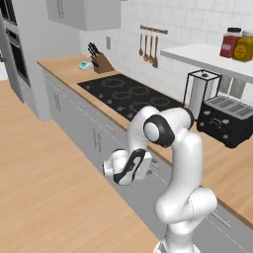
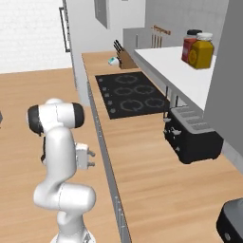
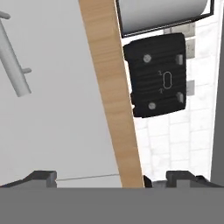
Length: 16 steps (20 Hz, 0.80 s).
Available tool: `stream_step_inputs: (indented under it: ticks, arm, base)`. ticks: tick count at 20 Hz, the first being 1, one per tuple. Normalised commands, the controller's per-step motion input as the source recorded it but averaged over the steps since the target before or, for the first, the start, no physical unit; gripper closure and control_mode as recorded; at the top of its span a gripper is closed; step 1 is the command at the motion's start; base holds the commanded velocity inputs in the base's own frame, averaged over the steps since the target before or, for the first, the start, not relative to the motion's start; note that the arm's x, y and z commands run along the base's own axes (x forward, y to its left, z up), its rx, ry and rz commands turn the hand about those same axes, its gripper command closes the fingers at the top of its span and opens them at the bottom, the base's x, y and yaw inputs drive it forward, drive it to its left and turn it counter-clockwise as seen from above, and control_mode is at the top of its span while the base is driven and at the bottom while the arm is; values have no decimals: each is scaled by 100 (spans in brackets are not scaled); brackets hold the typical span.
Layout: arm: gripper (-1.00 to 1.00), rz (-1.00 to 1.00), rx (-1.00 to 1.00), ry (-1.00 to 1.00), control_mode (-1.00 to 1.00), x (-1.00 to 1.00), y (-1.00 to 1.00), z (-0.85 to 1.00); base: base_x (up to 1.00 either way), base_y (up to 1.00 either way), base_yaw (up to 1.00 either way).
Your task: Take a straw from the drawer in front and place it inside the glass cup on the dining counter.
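Two dark claw fingertips spread wide, nothing between them. Closed light-grey drawer front directly ahead (slim grey bar handle off to one side), wooden bench edge beside it.

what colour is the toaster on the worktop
Black, with the toaster seen best in the left base view.

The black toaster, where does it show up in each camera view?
Left base view: toaster at right edge, on the wooden worktop.
Right base view: toaster right of centre.
Hand view: toaster upper right, seen end-on.
Shared landmark: the worktop's wooden edge.
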Motion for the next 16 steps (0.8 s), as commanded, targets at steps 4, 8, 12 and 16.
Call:
stream_step_inputs:
  ticks: [4,8,12,16]
  arm:
    - [-100,10,0,0,-100,32,-28,-25]
    - [-100,4,1,0,-100,40,-16,-25]
    - [-100,3,1,0,-100,33,-15,-25]
    - [-100,6,5,0,-100,29,-21,-25]
  base:
    - [0,0,0]
    - [0,0,0]
    - [0,0,0]
    - [0,0,0]
